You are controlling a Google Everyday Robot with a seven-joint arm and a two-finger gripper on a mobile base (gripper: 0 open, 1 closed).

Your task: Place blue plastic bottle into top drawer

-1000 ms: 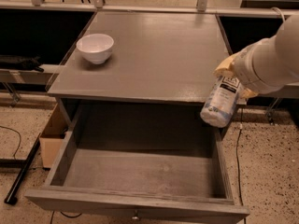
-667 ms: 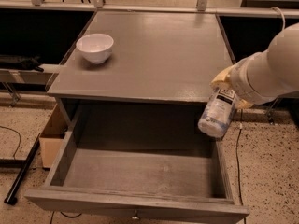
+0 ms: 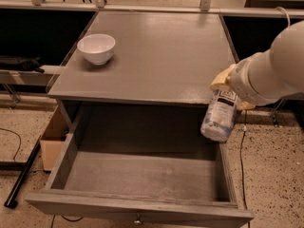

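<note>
The blue plastic bottle [image 3: 219, 115] hangs base-down, slightly tilted, at the right of the camera view. My gripper [image 3: 226, 85] is shut on its upper end; two yellowish fingertips show by the label. The bottle is above the right rear corner of the open top drawer [image 3: 137, 206], near its right wall, and does not touch the drawer floor. The drawer is pulled out wide and its inside is bare grey wood. A small metal knob [image 3: 137, 219] shows on its front panel at the bottom edge.
A white round bowl [image 3: 96, 48] sits at the left of the grey tabletop [image 3: 161, 56]. A cardboard box [image 3: 51, 139] stands on the floor left of the drawer, with a black pole [image 3: 21, 177] beside it. A cable [image 3: 241, 151] runs on the speckled floor at right.
My arm has moved the bottle down and slightly left, from beside the tabletop's right edge to over the drawer's right rear corner. The bowl and drawer have not moved.
</note>
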